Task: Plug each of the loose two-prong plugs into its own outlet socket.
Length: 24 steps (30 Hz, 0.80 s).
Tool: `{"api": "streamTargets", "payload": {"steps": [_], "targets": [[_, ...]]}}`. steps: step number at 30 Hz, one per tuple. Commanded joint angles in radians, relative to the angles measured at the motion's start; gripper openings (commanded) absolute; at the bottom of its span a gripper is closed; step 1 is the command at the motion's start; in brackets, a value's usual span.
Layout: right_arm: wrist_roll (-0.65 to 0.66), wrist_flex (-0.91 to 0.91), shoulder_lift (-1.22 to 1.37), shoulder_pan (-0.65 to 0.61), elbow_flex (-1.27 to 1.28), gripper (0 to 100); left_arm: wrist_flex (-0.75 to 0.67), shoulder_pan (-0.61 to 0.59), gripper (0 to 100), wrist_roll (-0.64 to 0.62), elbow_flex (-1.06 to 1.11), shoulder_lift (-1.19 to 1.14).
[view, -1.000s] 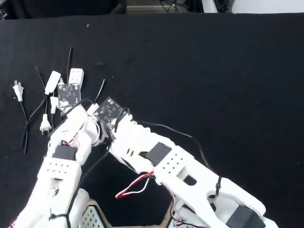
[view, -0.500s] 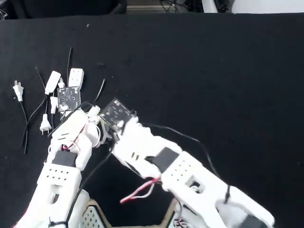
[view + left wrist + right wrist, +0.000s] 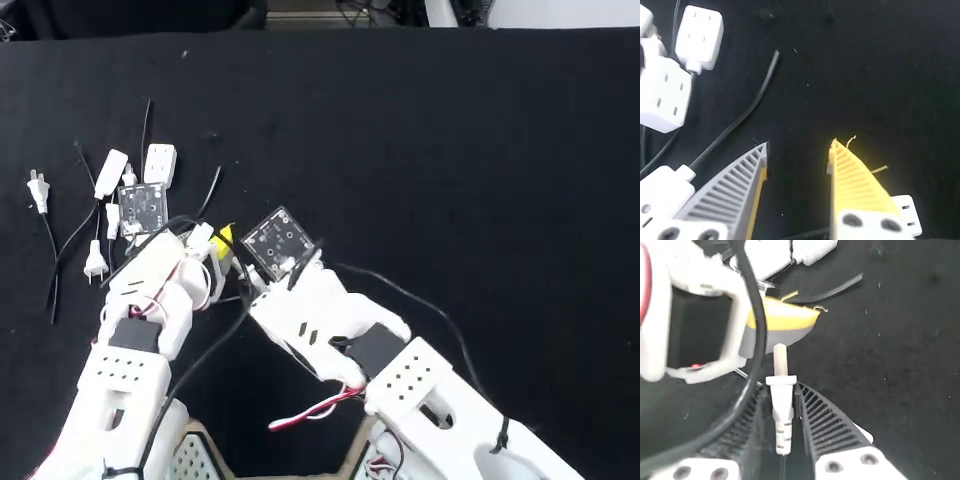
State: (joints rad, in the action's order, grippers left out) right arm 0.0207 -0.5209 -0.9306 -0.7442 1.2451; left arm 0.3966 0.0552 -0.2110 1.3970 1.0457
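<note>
Even, diffuse light from overhead. The matte black bench (image 3: 450, 130) soaks it up: no readable cast shadows, no glare. White socket blocks (image 3: 662, 97) and arm shells (image 3: 120, 370) wash out bright, surface detail lost. Faint sheen along the black cable (image 3: 740, 117).

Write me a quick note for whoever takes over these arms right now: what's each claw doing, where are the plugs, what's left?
Left gripper: open and empty, beside the white sockets.
Right gripper: shut on a two-prong plug, prongs pointing out past the fingertips.
A loose plug and a second loose plug lie with their cords on the left of the black table.
Done: one plug is in hand; the socket slots in view are empty.
Left: seat the held plug, then the others.
</note>
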Motion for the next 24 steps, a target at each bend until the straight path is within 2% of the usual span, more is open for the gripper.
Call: {"api": "streamTargets", "payload": {"steps": [1, 11, 17, 24], "targets": [[-0.009, 0.044, -0.044, 0.032, -0.019, 1.1, -0.009, 0.015, 20, 0.0, 0.001, 0.006], [-0.008, 0.048, 0.01, 0.029, 0.013, 1.1, -0.008, 0.007, 20, -0.009, -0.036, 0.015], [-0.008, 0.163, 0.131, -0.035, 0.015, 1.1, -0.011, 0.013, 20, -0.009, -0.047, 0.015], [-0.008, 0.175, 0.143, -0.072, 0.013, 1.1, -0.011, 0.01, 20, -0.009, -0.048, 0.015]]}}
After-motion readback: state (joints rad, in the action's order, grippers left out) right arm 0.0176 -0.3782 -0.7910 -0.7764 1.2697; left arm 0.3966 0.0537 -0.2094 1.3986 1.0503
